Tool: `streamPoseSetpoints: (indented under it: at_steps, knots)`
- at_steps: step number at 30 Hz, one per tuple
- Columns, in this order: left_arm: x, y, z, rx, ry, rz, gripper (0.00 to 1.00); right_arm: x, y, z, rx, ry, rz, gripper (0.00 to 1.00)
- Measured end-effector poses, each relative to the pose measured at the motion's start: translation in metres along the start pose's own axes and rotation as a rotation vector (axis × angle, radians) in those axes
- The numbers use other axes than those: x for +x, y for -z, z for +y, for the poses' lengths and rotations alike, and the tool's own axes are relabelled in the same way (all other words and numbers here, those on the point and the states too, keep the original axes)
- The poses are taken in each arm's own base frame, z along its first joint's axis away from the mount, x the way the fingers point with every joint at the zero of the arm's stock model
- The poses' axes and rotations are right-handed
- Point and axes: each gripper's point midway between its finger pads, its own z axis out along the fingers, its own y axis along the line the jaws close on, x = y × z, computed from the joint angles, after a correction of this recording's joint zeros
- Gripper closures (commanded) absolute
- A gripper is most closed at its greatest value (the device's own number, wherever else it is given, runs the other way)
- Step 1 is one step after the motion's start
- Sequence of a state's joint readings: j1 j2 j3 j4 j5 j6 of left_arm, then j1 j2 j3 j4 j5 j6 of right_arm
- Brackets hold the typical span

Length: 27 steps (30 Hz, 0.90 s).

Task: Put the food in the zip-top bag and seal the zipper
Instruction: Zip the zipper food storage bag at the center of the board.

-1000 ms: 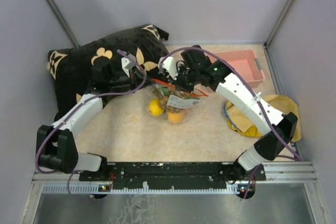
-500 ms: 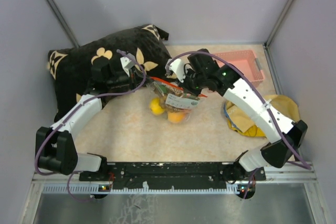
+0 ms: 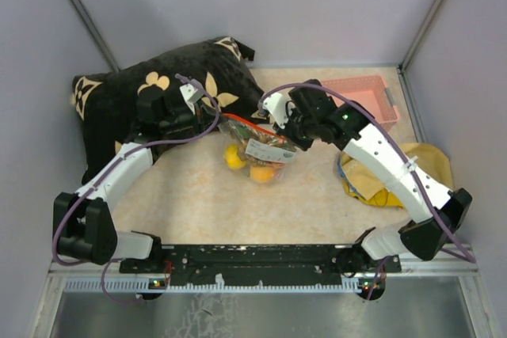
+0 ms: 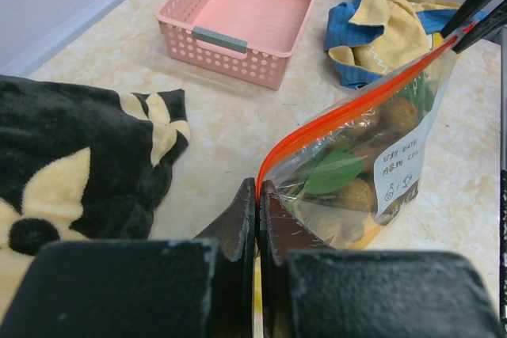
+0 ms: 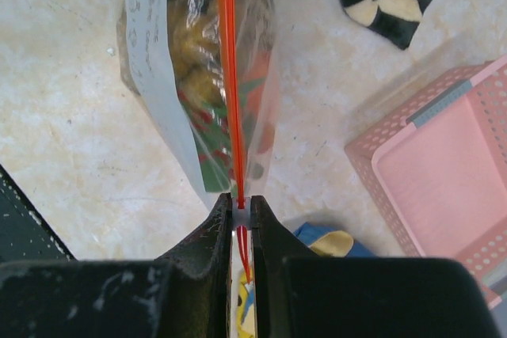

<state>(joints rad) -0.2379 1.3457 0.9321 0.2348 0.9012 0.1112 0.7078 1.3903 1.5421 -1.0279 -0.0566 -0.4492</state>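
Between two pinching grippers mid-table, zip-top bag (image 3: pixel 257 146) hangs stretched by its mouth. Left gripper (image 4: pixel 258 195), fingers (image 4: pixel 238 223) pressed narrow, clamps one end of zipper (image 4: pixel 356 108); right gripper (image 5: pixel 241 205) clamps the zipper's slider near the other end, fingers nearly together w/ the orange-red strip running straight out from between them. Food (image 4: pixel 354 193) sits inside the bag: tan-brown balls and green leaves behind clear plastic, yellow fruit (image 3: pixel 234 158) and orange fruit (image 3: pixel 263 172) at the bottom, close to the tabletop; contact can't be told. White label (image 4: pixel 398 167) on the bag reads "DATE" w/ handwriting beside it, rest too small to read. Beyond the bag: beige speckled table (image 3: pixel 206 195), black pillow (image 3: pixel 119 100) w/ cream flower motifs at left, pink basket (image 3: pixel 366 100) at far right, yellow-and-blue cloth (image 3: pixel 372 184) nearer on the right. Pale lavender walls (image 3: pixel 317 5) enclose the cell.
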Motion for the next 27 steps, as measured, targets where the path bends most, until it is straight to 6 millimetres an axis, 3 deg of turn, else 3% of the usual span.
streamPoseSetpoints:
  at_steps: [11,27]
  knots:
    - [0.004,0.001,0.006,-0.036,0.013,0.013,1.0,0.03,0.011,0.001,0.052,-0.054,0.039,1.0]
    - [0.004,-0.001,-0.001,-0.007,0.039,0.009,0.99,0.037,0.021,0.005,0.096,-0.108,-0.031,1.0]
